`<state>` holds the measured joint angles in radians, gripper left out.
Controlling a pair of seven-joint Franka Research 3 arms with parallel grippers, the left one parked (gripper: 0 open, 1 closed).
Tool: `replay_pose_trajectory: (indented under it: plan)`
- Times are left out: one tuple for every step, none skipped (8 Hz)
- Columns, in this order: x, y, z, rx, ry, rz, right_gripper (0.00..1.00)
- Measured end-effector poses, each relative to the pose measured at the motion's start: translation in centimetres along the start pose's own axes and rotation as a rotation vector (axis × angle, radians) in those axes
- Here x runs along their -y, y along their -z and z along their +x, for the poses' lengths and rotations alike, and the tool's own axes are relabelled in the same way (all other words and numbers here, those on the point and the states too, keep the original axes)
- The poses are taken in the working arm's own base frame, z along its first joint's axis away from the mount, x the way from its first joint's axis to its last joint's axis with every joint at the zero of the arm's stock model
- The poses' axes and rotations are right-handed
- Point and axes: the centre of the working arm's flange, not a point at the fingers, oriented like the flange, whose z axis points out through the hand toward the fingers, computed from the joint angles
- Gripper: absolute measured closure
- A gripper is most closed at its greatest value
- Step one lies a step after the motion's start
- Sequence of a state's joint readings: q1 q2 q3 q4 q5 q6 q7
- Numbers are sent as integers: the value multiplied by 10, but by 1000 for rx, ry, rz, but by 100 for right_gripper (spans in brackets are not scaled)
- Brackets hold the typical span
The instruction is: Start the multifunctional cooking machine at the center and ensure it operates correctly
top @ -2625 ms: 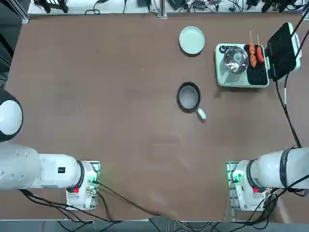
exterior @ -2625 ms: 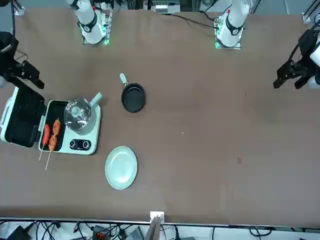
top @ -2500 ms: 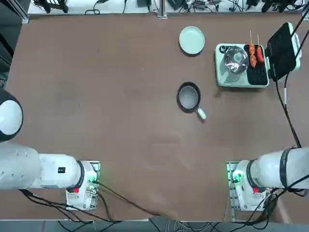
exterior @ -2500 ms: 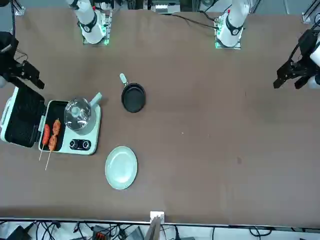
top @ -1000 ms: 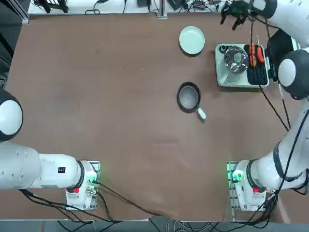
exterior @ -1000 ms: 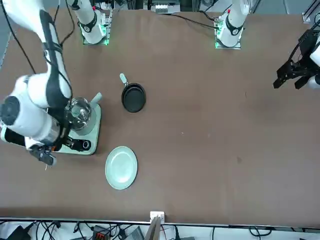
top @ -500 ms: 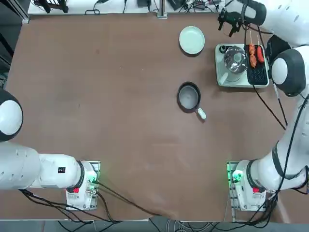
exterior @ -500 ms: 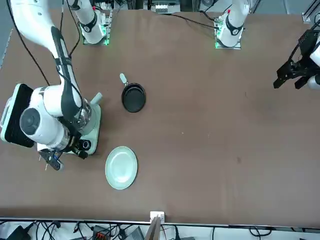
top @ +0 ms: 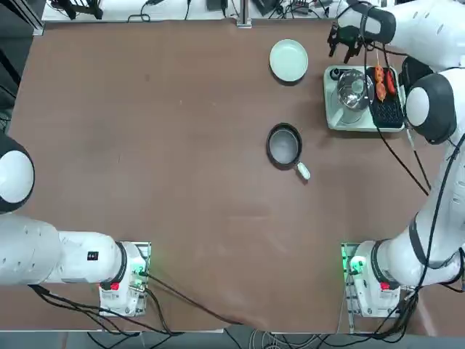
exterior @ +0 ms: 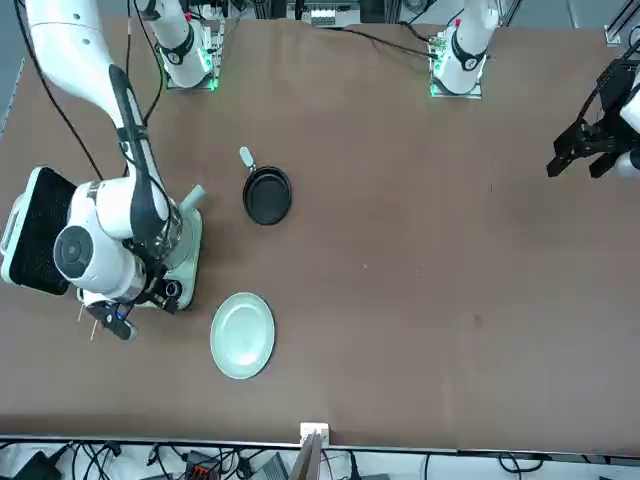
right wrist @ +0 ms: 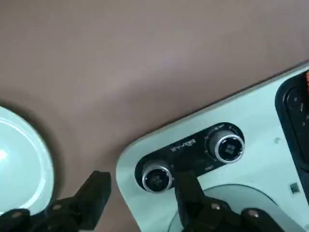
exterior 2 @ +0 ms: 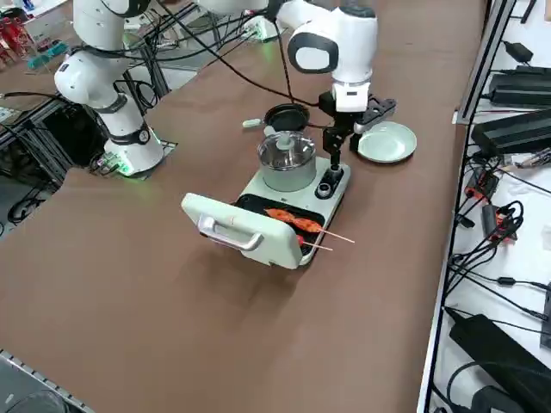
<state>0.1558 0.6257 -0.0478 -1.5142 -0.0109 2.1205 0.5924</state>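
Claw (right wrist: 145, 178) of the right arm (exterior: 120, 205) is released: its two fingers stand apart, and I see nothing held between them. It hangs above the front corner of the cooking machine, near the outer knob (right wrist: 157, 180); whether it touches this knob, I cannot tell. The inner knob (right wrist: 229, 147) sits on the same black panel (right wrist: 193, 157), farther from the claw.

What has just changed is the arm: a short time ago the cooking machine had no arm over it, and now the arm reaches across to the knobs. For the task, this probably means that the approach is nearly finished and the turning comes next. The fingers should go down evenly around one knob; if they come off-centre, they may slip or push the machine.

The cooking machine (top: 336, 116) stands on the far right part of the counter (top: 182, 145), not at its middle. It carries the pot (exterior 2: 288, 172) and the skewers (exterior 2: 306, 225), and its black lid (exterior: 38, 235) is open. The plate (right wrist: 21, 164) and the frying pan (exterior: 267, 196) lie apart from it.
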Motion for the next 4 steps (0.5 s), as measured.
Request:
replay_pose_trajectory:
  plan:
    - [-2, -4, -1, 7, 5, -5, 20]
    - [-3, -9, -3, 15, 8, -11, 20]
    - [-4, -14, -4, 23, 9, -16, 21]
    - [-4, -19, -6, 31, 9, -22, 22]
